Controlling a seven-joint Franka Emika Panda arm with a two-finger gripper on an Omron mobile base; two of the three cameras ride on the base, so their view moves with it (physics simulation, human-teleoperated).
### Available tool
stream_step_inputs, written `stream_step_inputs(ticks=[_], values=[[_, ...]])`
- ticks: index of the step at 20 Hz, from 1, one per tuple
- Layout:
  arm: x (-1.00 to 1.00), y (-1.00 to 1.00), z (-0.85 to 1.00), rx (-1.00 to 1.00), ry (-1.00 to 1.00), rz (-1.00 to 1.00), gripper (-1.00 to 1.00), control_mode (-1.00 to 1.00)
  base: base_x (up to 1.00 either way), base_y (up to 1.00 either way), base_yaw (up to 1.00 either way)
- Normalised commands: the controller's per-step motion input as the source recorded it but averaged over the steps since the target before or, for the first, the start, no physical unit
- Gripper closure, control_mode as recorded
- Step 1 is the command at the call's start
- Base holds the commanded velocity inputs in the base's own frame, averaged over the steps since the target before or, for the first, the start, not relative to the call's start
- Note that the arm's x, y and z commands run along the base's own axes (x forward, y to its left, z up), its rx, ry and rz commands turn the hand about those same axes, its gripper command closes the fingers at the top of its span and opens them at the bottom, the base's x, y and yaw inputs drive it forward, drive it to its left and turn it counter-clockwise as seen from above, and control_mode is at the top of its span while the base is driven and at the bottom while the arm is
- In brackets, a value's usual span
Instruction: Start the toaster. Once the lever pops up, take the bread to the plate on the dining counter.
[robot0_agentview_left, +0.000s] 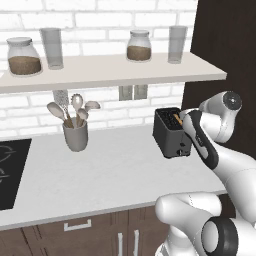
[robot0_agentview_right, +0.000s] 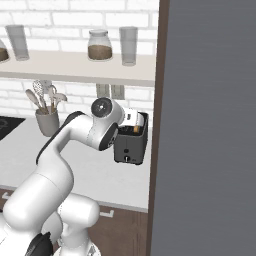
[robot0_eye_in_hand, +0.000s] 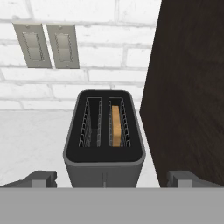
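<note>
The dark toaster (robot0_eye_in_hand: 104, 144) stands on the grey-white worktop against a dark panel. Seen from above, the bread (robot0_eye_in_hand: 116, 124) sits upright deep in its right slot, and the left slot is empty. My gripper (robot0_eye_in_hand: 113, 178) hovers just above the toaster's near narrow end, open wide, with one fingertip on each side of the body and nothing held. From the left base, the toaster (robot0_agentview_left: 171, 132) shows its end face with the small pale lever and controls (robot0_agentview_left: 181, 151), and my forearm crosses its right side. The bread's edge (robot0_agentview_right: 136, 129) peeks out under my hand. The plate and dining counter are out of view.
A tall dark cabinet side (robot0_agentview_left: 225, 50) stands tight against the toaster's right. A grey utensil crock (robot0_agentview_left: 75, 134) sits to the left, with a black cooktop (robot0_agentview_left: 10, 170) further left. A shelf (robot0_agentview_left: 115, 70) with jars and glasses overhangs the worktop. Two wall switches (robot0_eye_in_hand: 46, 46) sit behind the toaster.
</note>
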Motion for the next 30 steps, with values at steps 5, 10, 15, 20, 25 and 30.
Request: stream_step_inputs(ticks=[5,10,15,20,25,30], values=[[0.0,0.0,0.0,0.0,0.0,0.0,-1.0,-1.0,0.0,0.0,0.0],[0.0,0.0,0.0,0.0,0.0,0.0,-1.0,-1.0,0.0,0.0,0.0],[0.0,0.0,0.0,0.0,0.0,0.0,-1.0,-1.0,0.0,0.0,0.0],[0.0,0.0,0.0,0.0,0.0,0.0,-1.0,-1.0,0.0,0.0,0.0],[0.0,0.0,0.0,0.0,0.0,0.0,-1.0,-1.0,0.0,0.0,0.0],[0.0,0.0,0.0,0.0,0.0,0.0,-1.0,-1.0,0.0,0.0,0.0]])
